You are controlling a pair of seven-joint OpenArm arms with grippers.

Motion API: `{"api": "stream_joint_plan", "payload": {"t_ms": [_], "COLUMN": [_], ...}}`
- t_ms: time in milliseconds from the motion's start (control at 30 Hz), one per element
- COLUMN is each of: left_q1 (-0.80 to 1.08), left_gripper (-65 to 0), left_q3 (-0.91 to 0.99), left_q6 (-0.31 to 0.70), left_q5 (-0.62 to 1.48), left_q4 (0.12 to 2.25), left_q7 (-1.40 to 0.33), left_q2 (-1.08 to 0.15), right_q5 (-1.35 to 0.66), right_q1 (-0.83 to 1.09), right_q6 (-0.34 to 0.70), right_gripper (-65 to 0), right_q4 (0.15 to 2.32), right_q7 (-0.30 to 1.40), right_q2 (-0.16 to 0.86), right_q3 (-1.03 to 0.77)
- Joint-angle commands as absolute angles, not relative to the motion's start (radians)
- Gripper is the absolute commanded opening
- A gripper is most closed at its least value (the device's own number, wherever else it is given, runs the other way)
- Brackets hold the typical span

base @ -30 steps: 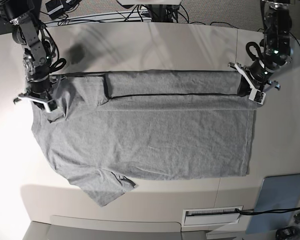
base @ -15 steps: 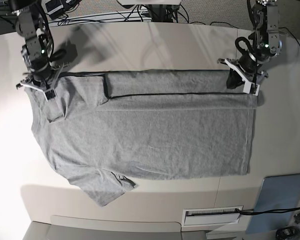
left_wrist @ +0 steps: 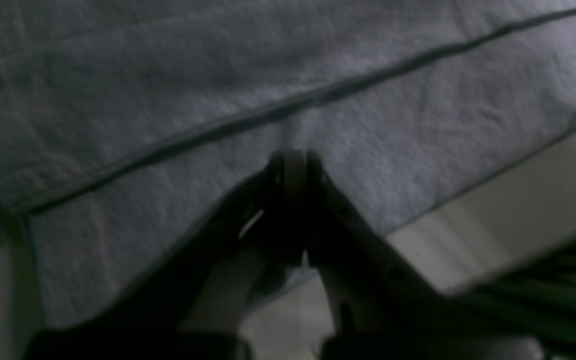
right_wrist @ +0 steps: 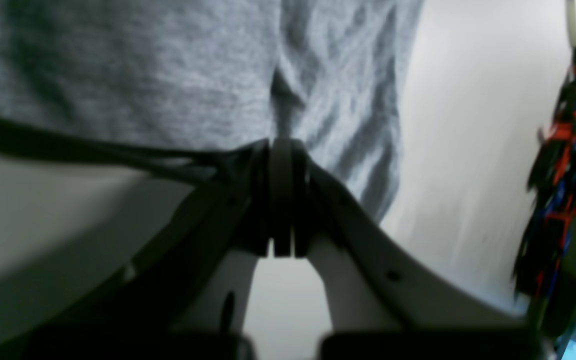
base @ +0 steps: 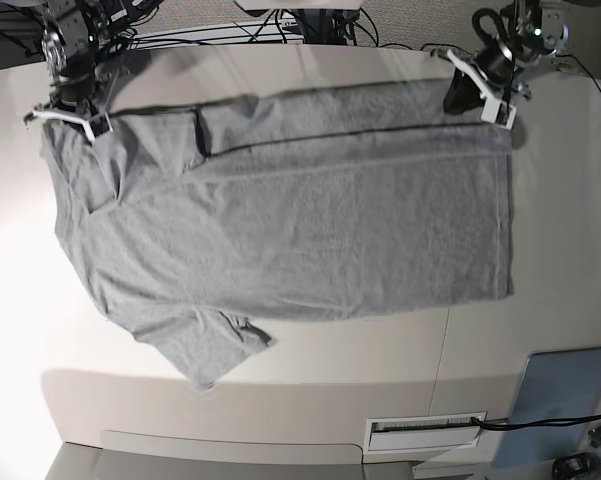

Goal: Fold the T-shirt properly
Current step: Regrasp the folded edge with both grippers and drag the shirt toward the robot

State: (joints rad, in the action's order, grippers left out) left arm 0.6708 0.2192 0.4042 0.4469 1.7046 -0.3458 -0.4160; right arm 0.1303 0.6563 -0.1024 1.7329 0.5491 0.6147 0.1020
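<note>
Jaws on both my arms clamped on the T-shirt (base: 300,210) far edge; its length runs between them, body hanging toward me.

A pale beige table (base: 310,380) fills most of the base view, its top lit brightest at the left edge and dimmer toward the near side, where a soft shadow band runs across. A thin seam (base: 444,345) crosses it on the right. Near the front edge sits a white slotted vent (base: 426,430) — just beside it a blue-grey panel (base: 560,388) lies flat. Beyond the far edge, black cables (base: 250,32) trail over speckled grey carpet (base: 420,20).
</note>
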Motion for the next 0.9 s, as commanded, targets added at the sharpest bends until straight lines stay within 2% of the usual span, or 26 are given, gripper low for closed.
{"api": "stream_joint_plan", "payload": {"t_ms": [0, 167, 300, 500, 667, 867], "left_q1": [0.705, 0.723, 0.723, 0.723, 0.723, 0.754], "left_gripper": [-65.0, -65.0, -65.0, -65.0, -65.0, -65.0], "left_q3": [0.220, 0.229, 0.240, 0.247, 0.247, 0.247], "left_q6": [0.394, 0.393, 0.393, 0.393, 0.393, 0.394], "left_q5": [0.404, 0.387, 0.368, 0.367, 0.360, 0.295], "left_q4": [1.703, 1.707, 1.707, 1.707, 1.707, 1.707], "left_q7": [-0.423, -0.411, -0.411, -0.411, -0.412, -0.414], "left_q2": [-0.431, -0.435, -0.435, -0.435, -0.435, -0.435], "right_q5": [0.117, 0.092, 0.052, -0.082, -0.157, -0.135], "right_q1": [0.693, 0.801, 0.812, 0.672, 0.556, 0.627], "right_q6": [-0.093, -0.091, -0.086, 0.038, 0.150, 0.173], "right_gripper": [-65.0, -65.0, -65.0, -65.0, -65.0, -65.0], "right_q4": [1.756, 1.868, 1.905, 1.786, 1.666, 1.643], "right_q7": [0.561, 0.553, 0.522, 0.440, 0.511, 0.559], "right_q2": [0.626, 0.626, 0.626, 0.626, 0.626, 0.626], "right_q3": [0.076, -0.030, -0.089, -0.096, -0.096, -0.101]}}
